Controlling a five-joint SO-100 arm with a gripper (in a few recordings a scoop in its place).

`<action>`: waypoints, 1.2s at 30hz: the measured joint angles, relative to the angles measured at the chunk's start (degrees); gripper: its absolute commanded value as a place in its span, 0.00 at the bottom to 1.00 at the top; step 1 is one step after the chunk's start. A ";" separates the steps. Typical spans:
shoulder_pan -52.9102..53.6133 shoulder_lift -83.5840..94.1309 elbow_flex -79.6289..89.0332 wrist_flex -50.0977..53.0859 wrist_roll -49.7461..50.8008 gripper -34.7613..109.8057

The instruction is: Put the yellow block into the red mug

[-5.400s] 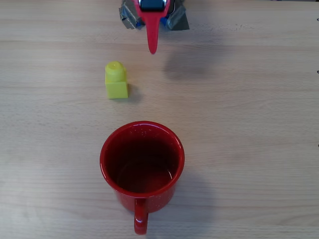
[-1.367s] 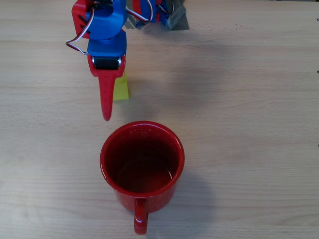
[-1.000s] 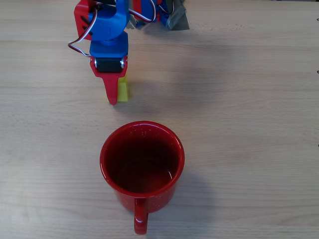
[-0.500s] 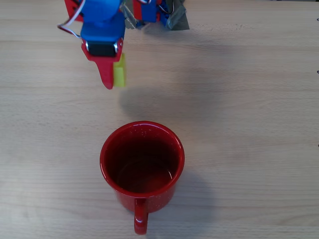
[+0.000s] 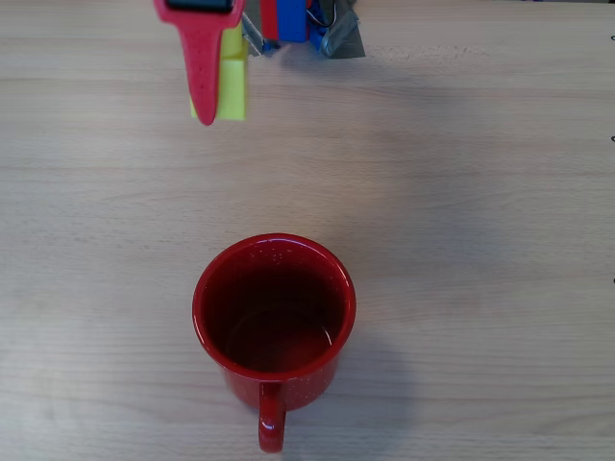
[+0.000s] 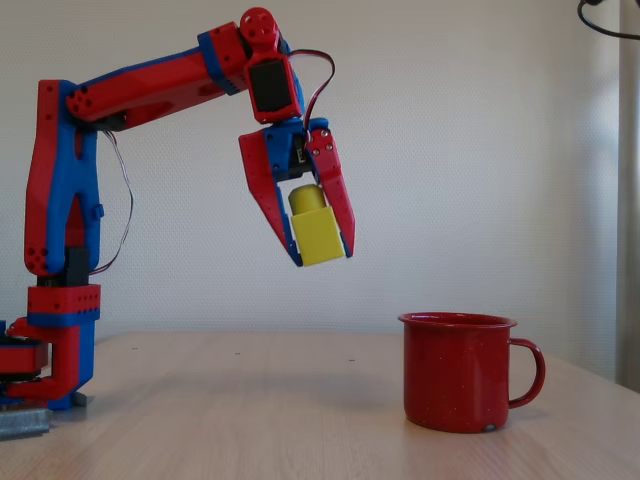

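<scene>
1. Two fingers (image 6: 345,235) of the gripper (image 6: 322,255) are clamping the yellow block (image 6: 318,236) between them, one red finger lying on each side of it in the fixed view.
2. Yellow block: it is hanging in the air well above the worktop (image 6: 250,410), tilted, with its round stud pointing up towards the gripper body. In the overhead view the block (image 5: 232,86) is showing just right of the red pointed finger (image 5: 203,72), near the top edge of the picture.
3. Gripper: it is pointing downward and slightly towards the mug side in the fixed view; the overhead view is showing it (image 5: 213,106) at the upper left, well apart from the mug.
4. Red mug (image 6: 459,370): it is standing upright on the worktop, to the right of the held block and lower than it in the fixed view, with its loop handle facing right. In the overhead view the mug (image 5: 274,322) is sitting below the centre with its handle pointing to the bottom edge; its red interior is showing open.
5. Arm (image 6: 150,85): red and blue, it is rising from a base at the left of the fixed view and reaching right over the worktop.
6. Worktop: light wood grain, seen in the overhead view (image 5: 461,192) as well.
</scene>
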 measured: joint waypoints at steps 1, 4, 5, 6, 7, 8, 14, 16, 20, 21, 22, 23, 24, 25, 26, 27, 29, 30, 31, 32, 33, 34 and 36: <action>-0.79 -0.09 -0.70 0.62 0.18 0.24; -2.90 -0.09 -3.52 1.41 1.23 0.24; -3.43 -0.09 -4.57 1.85 1.93 0.24; -3.96 -0.09 -5.80 2.64 2.29 0.24; -4.48 -0.18 -7.21 2.99 2.90 0.24; -5.01 -0.70 -9.40 3.34 3.25 0.24; -7.12 -5.19 -19.25 4.75 4.13 0.24; -7.38 -8.17 -21.71 4.75 4.92 0.24; -7.47 -13.71 -25.05 2.02 5.10 0.24; -7.47 -15.47 -26.63 1.76 5.98 0.24; -7.38 -16.88 -27.95 1.76 6.06 0.24; -7.38 -18.54 -29.00 1.67 6.06 0.24; -7.38 -20.39 -30.94 1.23 6.15 0.24; -7.56 -21.80 -32.17 0.79 6.94 0.24; -7.65 -23.55 -33.40 0.79 7.21 0.24; -7.73 -25.31 -35.60 0.79 7.21 0.24; -7.91 -27.95 -38.67 0.79 7.21 0.24; -8.00 -29.88 -40.69 0.79 7.29 0.24; -8.17 -30.94 -42.19 0.79 7.91 0.24; -8.44 -32.52 -43.86 0.79 8.09 0.24; -8.61 -33.93 -45.62 0.79 8.09 0.24; -8.70 -35.86 -47.20 0.79 8.09 0.24; -8.88 -39.02 -50.10 0.79 8.09 0.24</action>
